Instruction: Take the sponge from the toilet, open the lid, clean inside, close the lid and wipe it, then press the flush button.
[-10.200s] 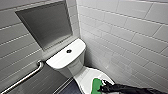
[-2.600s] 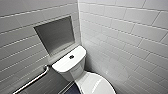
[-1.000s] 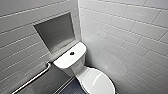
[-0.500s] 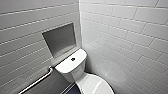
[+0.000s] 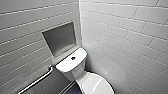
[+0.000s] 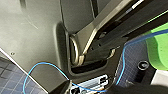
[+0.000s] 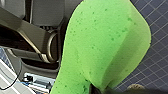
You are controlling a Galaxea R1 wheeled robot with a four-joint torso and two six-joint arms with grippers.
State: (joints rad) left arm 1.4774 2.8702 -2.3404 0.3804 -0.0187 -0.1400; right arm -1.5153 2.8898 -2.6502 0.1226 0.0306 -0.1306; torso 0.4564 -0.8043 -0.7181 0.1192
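Sponge (image 7: 105, 45): bright green, speckled, seen very close in the right wrist view. It hangs clear above the dark blue tiled floor (image 7: 155, 62). Right pincer (image 7: 98, 89) is pinching the sponge at one edge, where dark finger parts meet the foam. The same green shows at the border of the left wrist view (image 6: 158, 47), beside grey robot bodywork.

Left pincer (image 6: 105, 47): dark bars above the robot's own base. Whether it is spread or pressed together cannot be told. A thin blue cable (image 6: 124, 62) loops across the bodywork, with floor tiles behind.

Toilet (image 5: 75, 70): white, glossy, set in the corner where two white-tiled walls meet, low in the head view. Lid (image 5: 95, 85) is down over the bowl, and its surface looks bare. Tank is rounded and sits close against the left wall.

Flush button (image 5: 73, 58): small, dark and round, in the middle of the tank top, with nothing touching it.

Niche (image 5: 60, 38): grey rectangular recess in the left wall, just above the tank. It looks empty.

Grab bar (image 5: 37, 81): pale metal, running at a slant along the left wall, below the niche and beside the tank.

Sponge and toilet are well apart. The sponge sits low near the robot's body.
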